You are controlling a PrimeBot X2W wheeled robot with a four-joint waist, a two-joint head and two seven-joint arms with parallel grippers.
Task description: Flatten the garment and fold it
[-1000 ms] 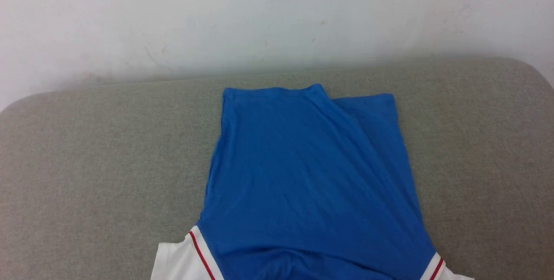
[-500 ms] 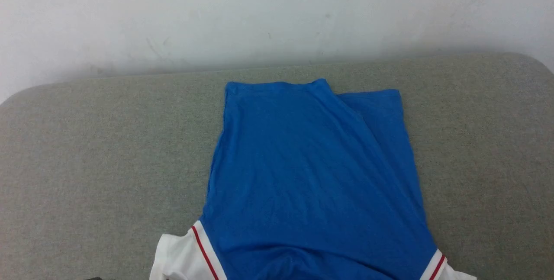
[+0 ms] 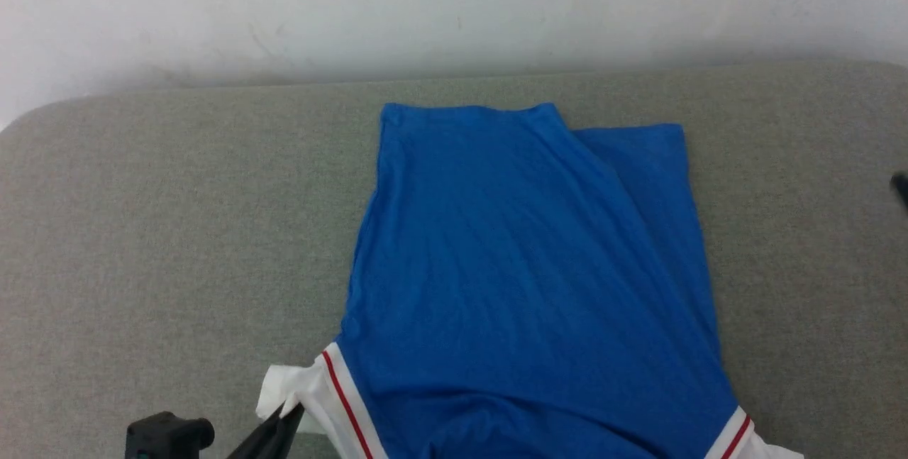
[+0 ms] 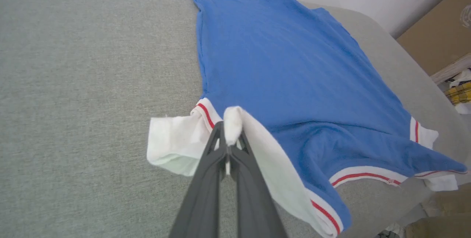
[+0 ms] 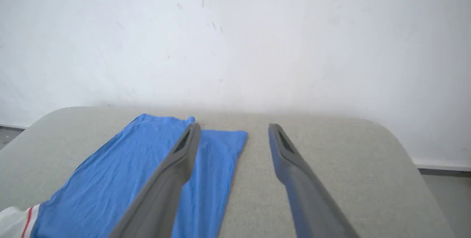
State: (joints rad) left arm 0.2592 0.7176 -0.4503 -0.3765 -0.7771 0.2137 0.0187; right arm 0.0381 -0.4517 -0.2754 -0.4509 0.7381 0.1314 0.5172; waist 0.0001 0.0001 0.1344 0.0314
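A: Setting?
B: White wall [image 3: 454, 5] behind a grey fabric-covered counter [image 3: 156, 232] with rounded corners.
A: Garment position?
B: The garment [image 3: 525, 267] lies mid-counter, plain blue side up and hem toward the wall. Its right part is overlapped on a diagonal (mild wrinkles near the sleeves).
A: Hands?
B: The left hand [image 4: 230, 144] is pressed together, pinching a raised fold of the near-left white sleeve [image 4: 173, 146]. The right hand [image 5: 234, 127] is spread wide, with bare counter between its fingers, just right of the garment's far corner.
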